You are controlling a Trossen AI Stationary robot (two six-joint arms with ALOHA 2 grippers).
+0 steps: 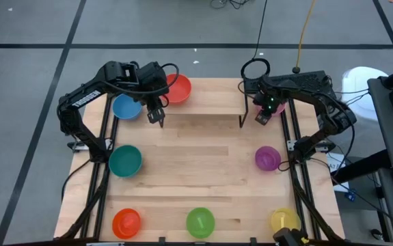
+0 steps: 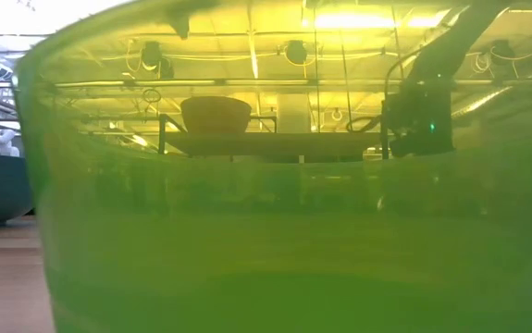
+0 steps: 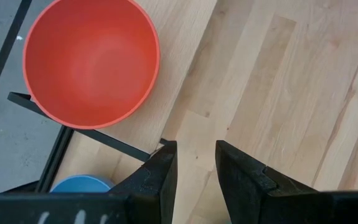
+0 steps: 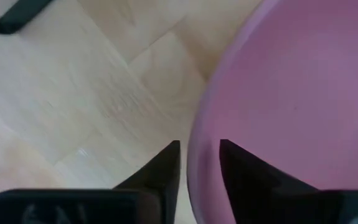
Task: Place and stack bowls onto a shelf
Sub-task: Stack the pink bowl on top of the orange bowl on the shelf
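Resting on the shelf at its left end is a red bowl, upright and empty. The left gripper hangs just beside that bowl, over the shelf's front edge, its fingers a narrow gap apart and holding nothing. A blue bowl sits on the tabletop just off the shelf's left end. At the shelf's right end, the right gripper has the rim of a pink bowl between its fingers; whether they pinch it, I cannot tell. Farther in front of the shelf lie teal, purple, orange, green and yellow bowls.
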